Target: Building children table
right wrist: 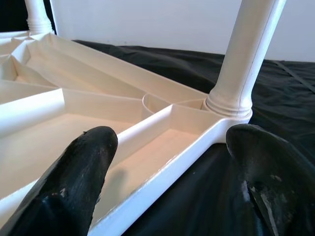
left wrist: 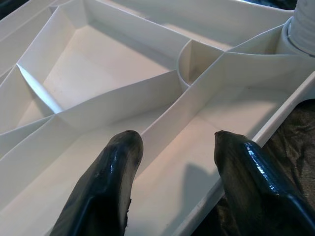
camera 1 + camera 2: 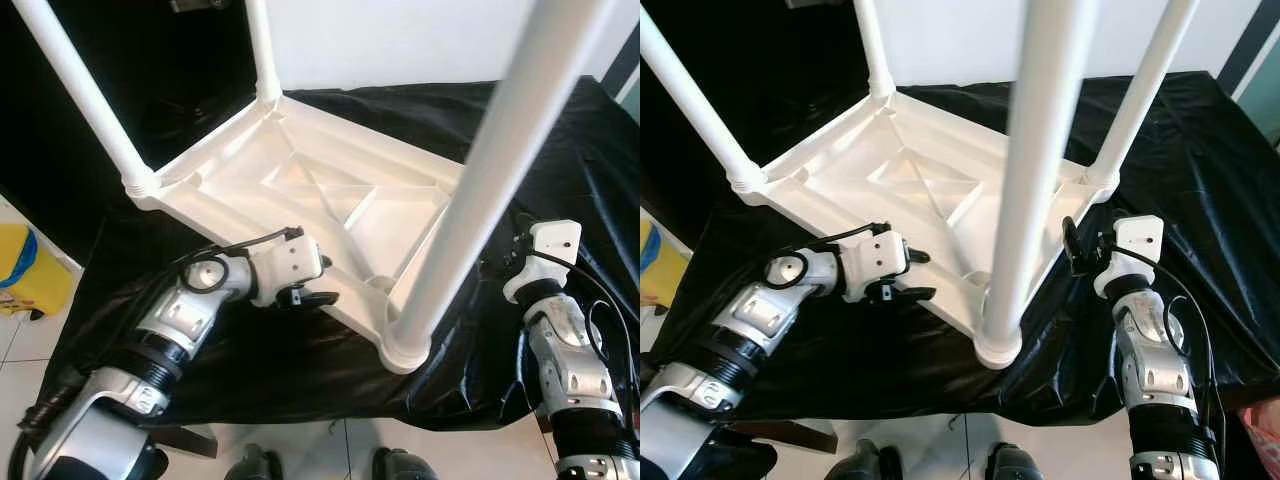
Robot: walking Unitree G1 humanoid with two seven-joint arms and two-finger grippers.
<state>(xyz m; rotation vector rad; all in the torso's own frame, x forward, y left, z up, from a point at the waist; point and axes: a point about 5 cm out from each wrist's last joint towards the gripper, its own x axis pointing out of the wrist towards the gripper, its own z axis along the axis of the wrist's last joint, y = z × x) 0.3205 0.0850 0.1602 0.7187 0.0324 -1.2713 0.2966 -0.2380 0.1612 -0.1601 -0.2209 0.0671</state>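
Two silver arms, built of ribbed metal segments with black rubber rings at the joints. Left arm at lower left of the frame: rounded silver elbow housing with a circular cap, a white boxy wrist block, a thin black cable looping over its top. Left gripper with two long, glossy black fingers, rounded at the tips, slightly scuffed. Right arm at lower right: silver forearm with small dark screw holes, a white wrist block on top, black cables curving along its side. Right gripper with matte black fingers, flecked with pale scratches. Dark rounded feet at bottom centre.
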